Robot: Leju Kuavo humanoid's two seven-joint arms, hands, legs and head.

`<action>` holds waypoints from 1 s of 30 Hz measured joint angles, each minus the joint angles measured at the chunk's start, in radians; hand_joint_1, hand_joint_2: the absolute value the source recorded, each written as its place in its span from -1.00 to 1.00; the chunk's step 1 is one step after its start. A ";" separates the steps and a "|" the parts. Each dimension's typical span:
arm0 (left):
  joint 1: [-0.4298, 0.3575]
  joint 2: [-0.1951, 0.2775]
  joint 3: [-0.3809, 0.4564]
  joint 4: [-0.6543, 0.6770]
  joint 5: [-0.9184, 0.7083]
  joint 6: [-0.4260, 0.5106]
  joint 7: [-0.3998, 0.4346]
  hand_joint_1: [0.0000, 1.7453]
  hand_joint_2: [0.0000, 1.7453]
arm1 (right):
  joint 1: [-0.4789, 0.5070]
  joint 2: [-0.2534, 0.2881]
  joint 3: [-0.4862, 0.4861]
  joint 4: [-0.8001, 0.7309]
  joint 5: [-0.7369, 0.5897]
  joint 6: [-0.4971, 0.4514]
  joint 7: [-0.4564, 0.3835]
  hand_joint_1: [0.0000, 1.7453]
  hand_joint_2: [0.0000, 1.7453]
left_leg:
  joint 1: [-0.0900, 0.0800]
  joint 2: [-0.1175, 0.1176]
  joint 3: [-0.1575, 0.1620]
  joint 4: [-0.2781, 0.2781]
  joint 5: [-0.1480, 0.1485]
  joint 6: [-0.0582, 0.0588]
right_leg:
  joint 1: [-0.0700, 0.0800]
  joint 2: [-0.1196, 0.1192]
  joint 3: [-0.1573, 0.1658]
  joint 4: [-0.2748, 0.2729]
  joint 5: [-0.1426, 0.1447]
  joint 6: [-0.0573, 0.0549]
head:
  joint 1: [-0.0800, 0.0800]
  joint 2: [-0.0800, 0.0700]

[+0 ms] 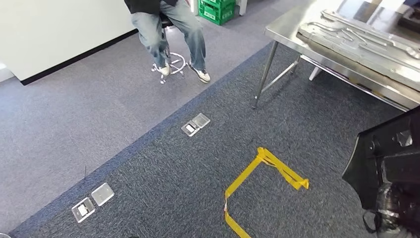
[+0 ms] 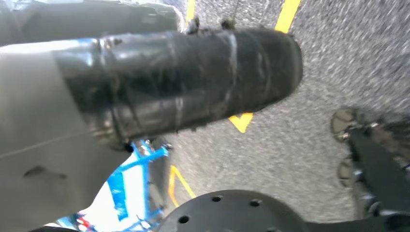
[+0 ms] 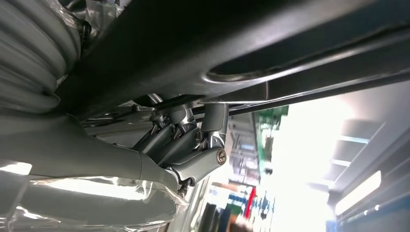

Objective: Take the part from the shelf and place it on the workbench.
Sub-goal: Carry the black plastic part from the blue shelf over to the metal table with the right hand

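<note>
The part (image 1: 386, 163) is a black, flat, angular panel at the lower right of the head view, held above the carpet. My right hand (image 1: 394, 208), dark and wrapped, sits just under it. In the right wrist view its grey fingers (image 3: 193, 145) curl up against the dark underside of the part (image 3: 232, 38) and hold it. The steel workbench (image 1: 287, 25) stands at the upper right, ahead of the part, with long grey pressed-metal parts (image 1: 361, 39) lying on it. My left hand (image 2: 183, 82) appears as a black taped shape over the carpet; how its fingers lie is unclear.
A person (image 1: 168, 29) sits on a stool at the top centre, and green crates (image 1: 216, 10) stand behind. Yellow tape (image 1: 262, 173) marks the carpet ahead. Two pairs of metal floor boxes (image 1: 195, 124) (image 1: 92, 201) are set into the floor. A blue frame (image 2: 130, 179) is near my left arm.
</note>
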 joint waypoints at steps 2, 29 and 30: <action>0.000 0.000 0.000 0.000 0.000 0.000 -0.001 -1.00 -1.00 | 0.001 0.000 0.000 -0.001 0.000 0.000 0.000 1.00 1.00 | 0.001 -0.001 0.002 0.021 -0.011 -0.012 | -0.007 0.018 0.022 -0.020 0.015 -0.004 | 0.000 0.000; -0.007 -0.007 -0.003 0.000 0.001 0.000 -0.001 -1.00 -1.00 | 0.005 -0.002 -0.001 -0.002 0.000 0.001 0.000 1.00 1.00 | 0.017 0.004 -0.023 -0.008 0.020 -0.010 | -0.022 0.022 0.018 -0.004 0.015 0.030 | 0.007 0.000; -0.009 -0.008 -0.003 0.000 0.002 0.000 -0.001 -1.00 -1.00 | 0.005 -0.003 -0.001 -0.002 0.003 0.001 0.000 1.00 1.00 | 0.017 0.008 -0.022 -0.009 0.019 -0.015 | -0.019 0.023 0.019 -0.011 0.015 0.028 | 0.007 0.000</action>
